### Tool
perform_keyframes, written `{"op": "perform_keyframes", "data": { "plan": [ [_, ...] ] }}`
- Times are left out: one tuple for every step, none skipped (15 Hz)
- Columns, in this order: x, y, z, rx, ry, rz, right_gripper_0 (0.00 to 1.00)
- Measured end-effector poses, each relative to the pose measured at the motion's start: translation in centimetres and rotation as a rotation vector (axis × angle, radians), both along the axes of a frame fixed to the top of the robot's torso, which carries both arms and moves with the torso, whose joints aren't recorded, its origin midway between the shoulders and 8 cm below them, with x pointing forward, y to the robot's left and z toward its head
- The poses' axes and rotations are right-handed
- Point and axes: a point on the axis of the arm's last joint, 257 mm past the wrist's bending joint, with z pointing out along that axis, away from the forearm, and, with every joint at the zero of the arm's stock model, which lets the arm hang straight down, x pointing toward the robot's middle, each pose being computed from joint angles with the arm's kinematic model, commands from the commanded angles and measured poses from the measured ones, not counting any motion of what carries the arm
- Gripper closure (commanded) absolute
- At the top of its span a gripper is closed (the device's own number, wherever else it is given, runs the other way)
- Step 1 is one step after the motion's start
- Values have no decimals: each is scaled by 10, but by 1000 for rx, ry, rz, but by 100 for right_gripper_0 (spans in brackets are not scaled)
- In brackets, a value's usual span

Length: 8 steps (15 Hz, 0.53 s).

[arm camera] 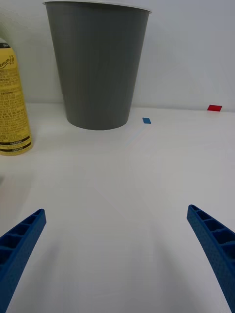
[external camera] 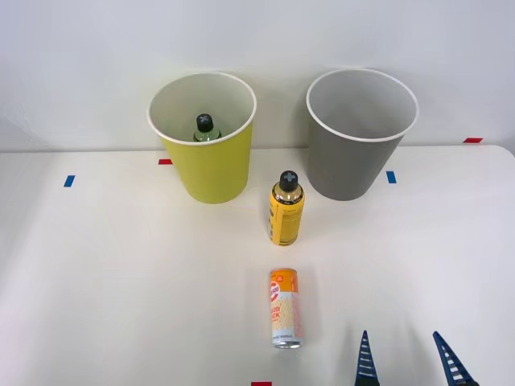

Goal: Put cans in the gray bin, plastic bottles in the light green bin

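while one green-tinted bottle (external camera: 206, 127) with a black cross-marked cap already stands inside the light green bin (external camera: 211, 165), the sorting is judged partly complete: two items remain on the table (external camera: 121, 281) and the gray bin (external camera: 354, 165) holds nothing visible.

right gripper (external camera: 409, 360): blue ribbed fingers spread wide apart, holding nothing, low over the near table edge.

nearest item, ahead and to the left of the gripper: slim drink can (external camera: 285, 318), lying on its side, long axis pointing away from the robot. smooth cylinder, orange end fading to cream with red-orange print, silver metal rim. judged destination: gray bin.

further ahead-left: yellow bottle (external camera: 286, 211), upright, glossy printed body, gold shoulder, black cross-marked screw cap. judged destination: light green bin.

farthest, by the wall: both bins, round, tapered, matte, thin white rims. the gray bin lies nearly straight ahead of the gripper, with a gray interior; the lime one stands well to the left, with a white interior.

the table surface is smooth, white, marked with small blue and red tape tabs.
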Motion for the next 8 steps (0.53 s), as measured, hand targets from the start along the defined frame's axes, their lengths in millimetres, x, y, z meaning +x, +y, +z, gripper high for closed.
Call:
{"op": "perform_keyframes", "data": {
  "plan": [
    [0, 0, 0, 0, 0, 0, 0],
    [0, 0, 0, 0, 0, 0, 0],
    [0, 0, 0, 0, 0, 0, 0],
    [0, 0, 0, 0, 0, 0, 0],
    [0, 0, 0, 0, 0, 0, 0],
    [0, 0, 0, 0, 0, 0, 0],
    [0, 0, 0, 0, 0, 0, 0],
    [0, 0, 0, 0, 0, 0, 0]
  ]
}}
